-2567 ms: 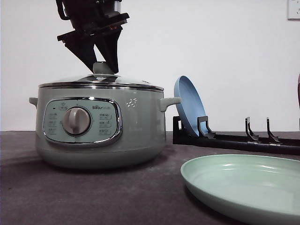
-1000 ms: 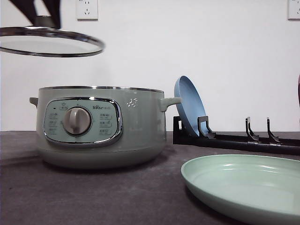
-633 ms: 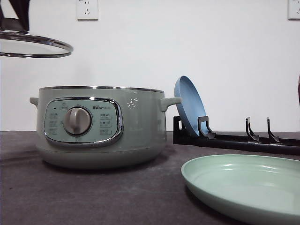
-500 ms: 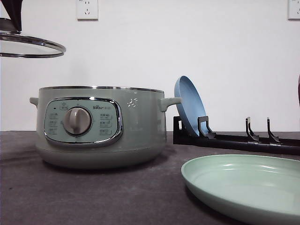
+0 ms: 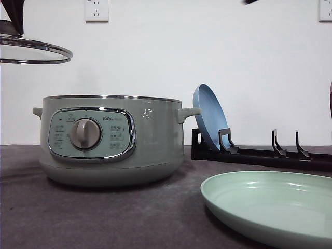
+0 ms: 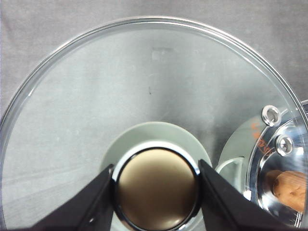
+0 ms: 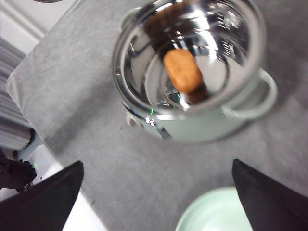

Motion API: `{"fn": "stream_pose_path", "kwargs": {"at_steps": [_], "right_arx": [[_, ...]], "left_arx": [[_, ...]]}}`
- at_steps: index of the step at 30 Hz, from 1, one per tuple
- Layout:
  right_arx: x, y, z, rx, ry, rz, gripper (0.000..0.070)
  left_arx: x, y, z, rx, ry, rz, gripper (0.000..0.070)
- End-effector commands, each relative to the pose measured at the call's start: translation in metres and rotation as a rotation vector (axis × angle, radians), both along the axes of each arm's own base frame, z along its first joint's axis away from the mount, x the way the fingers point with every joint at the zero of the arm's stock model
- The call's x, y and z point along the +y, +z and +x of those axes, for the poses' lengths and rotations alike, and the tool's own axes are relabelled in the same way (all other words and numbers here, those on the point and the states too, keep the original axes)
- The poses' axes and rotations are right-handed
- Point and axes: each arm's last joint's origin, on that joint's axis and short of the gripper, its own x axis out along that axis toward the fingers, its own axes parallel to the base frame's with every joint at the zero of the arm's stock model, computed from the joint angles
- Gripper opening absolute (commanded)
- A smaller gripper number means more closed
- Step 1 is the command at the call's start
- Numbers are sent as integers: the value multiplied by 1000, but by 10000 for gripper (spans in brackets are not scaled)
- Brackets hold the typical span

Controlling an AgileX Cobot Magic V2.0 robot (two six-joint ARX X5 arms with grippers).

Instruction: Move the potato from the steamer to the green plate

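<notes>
Front view: the steamer [image 5: 111, 140] stands uncovered on the dark table [image 5: 104, 218]; its glass lid [image 5: 33, 52] hangs high off its left side. The green plate [image 5: 270, 205] lies flat, to the steamer's right and nearer the camera. A blue plate [image 5: 209, 116] stands in a black rack [image 5: 259, 153] behind. The pot wall hides what is inside.

Left wrist view: the left gripper [image 6: 156, 192] is pinching the lid's knob [image 6: 156, 190] between both fingers. Through the glass edge, the potato [image 6: 291, 185] sits in the steamer's shiny bowl, off to one side of this arm.

Right wrist view: the right gripper [image 7: 156, 202] has its fingers spread wide with nothing between them. The potato [image 7: 183, 70] lies in the bottom of the steamer [image 7: 192, 72], its long axis running diagonally. The green plate's rim [image 7: 216, 211] shows between the fingers.

Nearer arm, as a judgement: the right one, free and aimed at the pot; the reach goes forward and down into the bowl.
</notes>
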Motion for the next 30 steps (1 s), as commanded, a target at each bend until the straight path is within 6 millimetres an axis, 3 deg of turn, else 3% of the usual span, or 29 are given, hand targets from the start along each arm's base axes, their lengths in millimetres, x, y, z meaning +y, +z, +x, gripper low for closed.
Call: {"fn": "stream_pose_path", "kwargs": {"at_steps": [1, 9, 17, 25, 30], "right_arx": [[18, 1, 18, -9, 45, -17, 625], [92, -9, 81, 21, 166, -107, 624], [153, -46, 124, -26, 251, -213, 625], [182, -96, 140, -97, 354, -350, 625], [189, -113, 147, -118, 355, -388, 625]], "left_arx": [[0, 19, -7, -92, -1, 1, 16], [0, 19, -7, -93, -1, 1, 16], [0, 19, -7, -92, 0, 1, 16], [0, 19, -7, -91, -1, 1, 16], [0, 19, -7, -90, -1, 1, 16]]}}
